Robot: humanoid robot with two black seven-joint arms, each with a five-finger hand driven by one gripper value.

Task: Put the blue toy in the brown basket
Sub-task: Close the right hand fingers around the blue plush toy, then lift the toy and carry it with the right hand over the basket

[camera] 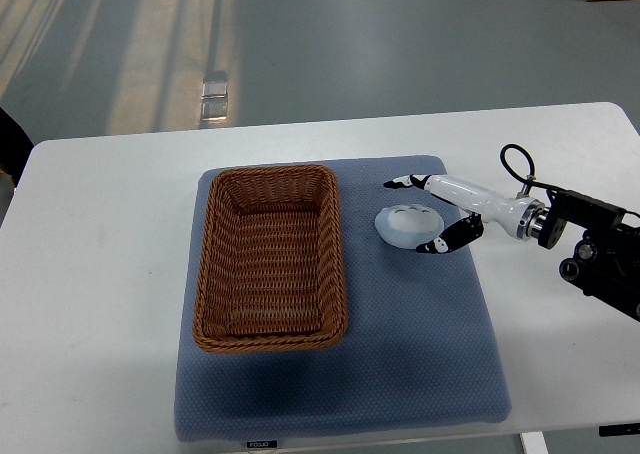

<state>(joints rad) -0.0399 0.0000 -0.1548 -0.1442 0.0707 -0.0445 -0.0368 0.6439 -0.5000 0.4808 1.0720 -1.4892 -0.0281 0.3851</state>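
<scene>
While the blue toy [407, 225] lay on the mat [420, 354] just right of the brown basket [270, 259], the right hand [428, 214] bracketed it, fingers spread, apparently not yet gripping.

Bright, even light; sunlit streaks on floor [150, 54], perhaps slightly soft.

Right hand [432, 214] fingers spread around blue toy [405, 226], brown basket [270, 259] beside
</scene>
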